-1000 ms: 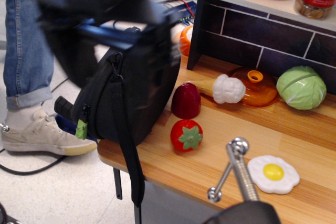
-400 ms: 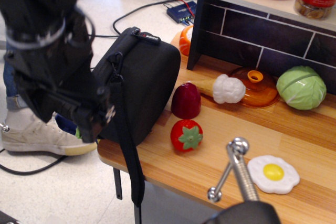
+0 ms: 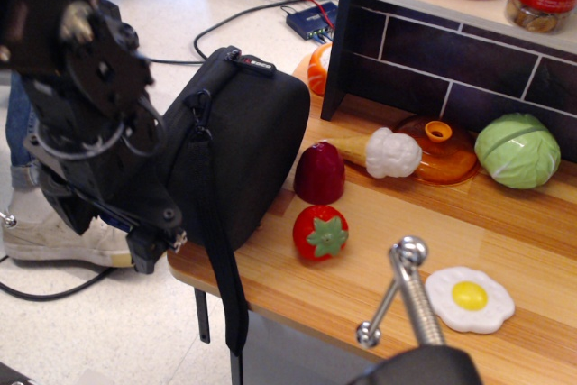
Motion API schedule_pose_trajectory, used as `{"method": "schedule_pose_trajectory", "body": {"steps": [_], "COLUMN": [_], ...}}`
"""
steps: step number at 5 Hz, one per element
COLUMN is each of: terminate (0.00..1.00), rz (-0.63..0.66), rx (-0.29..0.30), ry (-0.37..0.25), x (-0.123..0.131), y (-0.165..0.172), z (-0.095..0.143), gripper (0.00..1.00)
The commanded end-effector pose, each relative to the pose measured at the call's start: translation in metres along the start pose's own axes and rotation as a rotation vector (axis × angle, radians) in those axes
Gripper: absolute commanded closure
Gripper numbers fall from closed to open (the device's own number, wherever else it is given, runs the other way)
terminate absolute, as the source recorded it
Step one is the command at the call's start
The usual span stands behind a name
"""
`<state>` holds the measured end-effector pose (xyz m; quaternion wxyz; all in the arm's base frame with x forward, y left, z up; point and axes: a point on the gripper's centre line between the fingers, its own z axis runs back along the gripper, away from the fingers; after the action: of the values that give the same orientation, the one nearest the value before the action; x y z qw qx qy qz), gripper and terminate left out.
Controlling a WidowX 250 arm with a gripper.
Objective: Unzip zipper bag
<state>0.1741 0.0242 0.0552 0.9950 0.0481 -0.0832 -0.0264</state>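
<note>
Since a moment ago the gripper [image 3: 158, 248] has shifted lower and nearer, now at the zipper bag [image 3: 236, 155]'s left lower edge; whether its claw is wide or narrow I cannot tell. Open floor lies left of the wooden table [image 3: 505, 223]'s left edge, where the bag stands upright, black and boxy, its strap [image 3: 221, 268] hanging past the near edge. Just right of it sit a dark red toy [image 3: 320, 173] and a strawberry [image 3: 320, 233], with a fried egg [image 3: 469, 298] farther right.

A wooden counter [image 3: 505, 223] meets a dark tiled wall [image 3: 451, 65]; cables [image 3: 243, 15] cross the pale floor [image 3: 108, 331].
</note>
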Motion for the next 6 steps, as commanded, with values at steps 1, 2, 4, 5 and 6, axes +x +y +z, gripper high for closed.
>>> {"method": "schedule_pose_trajectory", "body": {"steps": [1,2,4,5,6], "terminate": [0.00,0.00,0.00,0.00,0.00], "rz": [-0.008,-0.003,-0.016,0.026,0.084], "rx": [0.039,0.055,0.057,0.004,-0.036], "ry": [-0.025,-0.043,-0.078,-0.116,-0.167], "x": [0.007,0.009,0.019,0.039,0.054], "y": [0.009,0.010,0.009,0.009,0.010], "z": [-0.009,-0.013,-0.014,0.008,0.038], "gripper": [0.00,1.00,1.00,1.00,1.00]}}
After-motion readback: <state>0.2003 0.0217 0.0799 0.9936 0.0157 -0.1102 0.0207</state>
